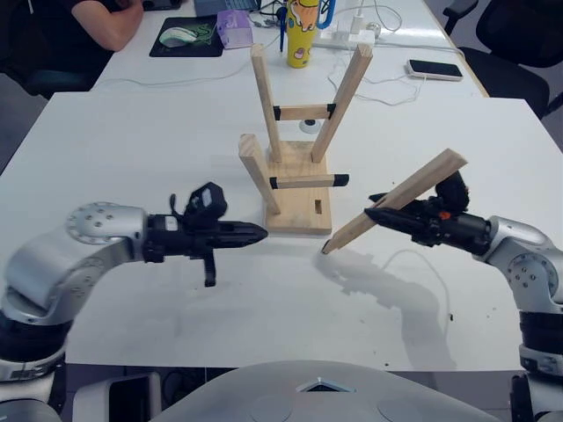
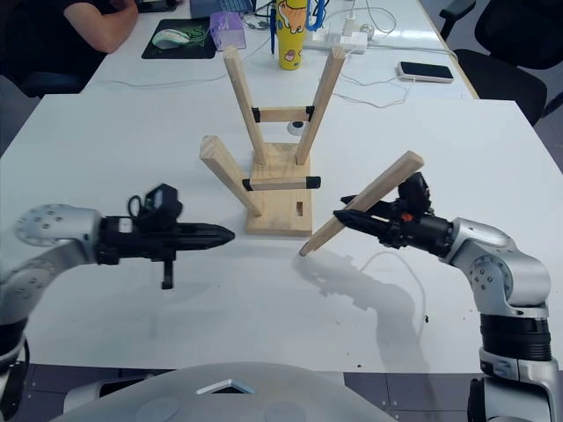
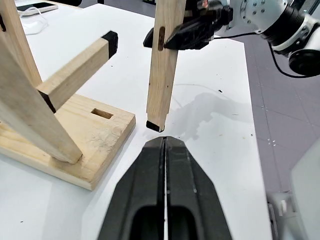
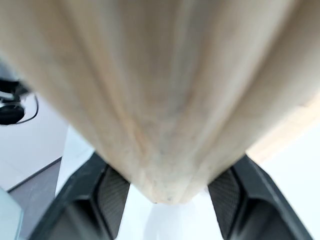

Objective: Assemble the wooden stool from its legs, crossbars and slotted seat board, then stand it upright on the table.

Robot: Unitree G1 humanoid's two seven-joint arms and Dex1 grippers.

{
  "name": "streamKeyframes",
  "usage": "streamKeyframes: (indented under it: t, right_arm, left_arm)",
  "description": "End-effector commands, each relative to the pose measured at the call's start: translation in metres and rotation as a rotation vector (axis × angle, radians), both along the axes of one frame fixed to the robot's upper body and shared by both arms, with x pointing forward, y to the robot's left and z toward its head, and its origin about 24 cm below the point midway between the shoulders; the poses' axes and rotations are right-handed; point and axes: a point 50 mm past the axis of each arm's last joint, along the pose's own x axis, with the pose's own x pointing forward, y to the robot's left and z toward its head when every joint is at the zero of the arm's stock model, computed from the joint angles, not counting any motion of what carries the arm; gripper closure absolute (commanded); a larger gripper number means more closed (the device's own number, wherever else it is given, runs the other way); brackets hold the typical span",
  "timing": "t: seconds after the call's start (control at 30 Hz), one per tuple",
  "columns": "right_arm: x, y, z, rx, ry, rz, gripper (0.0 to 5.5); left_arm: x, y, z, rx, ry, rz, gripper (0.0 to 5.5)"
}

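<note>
Three legs (image 1: 266, 101) stand up out of the seat board (image 1: 295, 220), which lies flat near the middle of the tabletop (image 1: 132, 149). A crossbar (image 1: 303, 112) joins the two far legs. A second crossbar (image 1: 308, 182) runs from the near leg toward the robot's right, and its black-capped end hangs free over the board. Below that free end an open slot (image 1: 317, 207) shows in the board.

The right hand (image 1: 378, 211) is clamped on the fourth leg (image 1: 400, 198), just right of the board. This leg is tilted, with its upper end out to the right and its lower end down by the board's near right corner. I cannot tell whether that end touches the tabletop.

The left hand (image 1: 255, 233) hovers well above the table just left of the board's near edge, fingers pressed together on nothing, tips pointing past the board toward the held leg's lower end.
</note>
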Motion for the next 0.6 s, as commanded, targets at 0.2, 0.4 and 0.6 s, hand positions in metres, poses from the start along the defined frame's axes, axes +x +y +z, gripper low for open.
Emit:
streamKeyframes:
  t: [0.2, 0.4, 0.6]
  right_arm:
    - [0.021, -0.041, 0.011, -0.022, -0.040, -0.084, 3.47]
    - [0.033, -0.036, 0.013, -0.017, -0.063, -0.072, 3.47]
    - [0.038, -0.020, 0.016, -0.001, -0.086, -0.027, 3.47]
  left_arm:
    - [0.032, -0.075, -0.028, 0.078, -0.299, -0.129, 5.50]
    - [0.047, -0.098, -0.056, 0.230, -0.370, -0.132, 5.50]
    - [0.060, -0.090, -0.091, 0.441, -0.371, -0.075, 5.50]
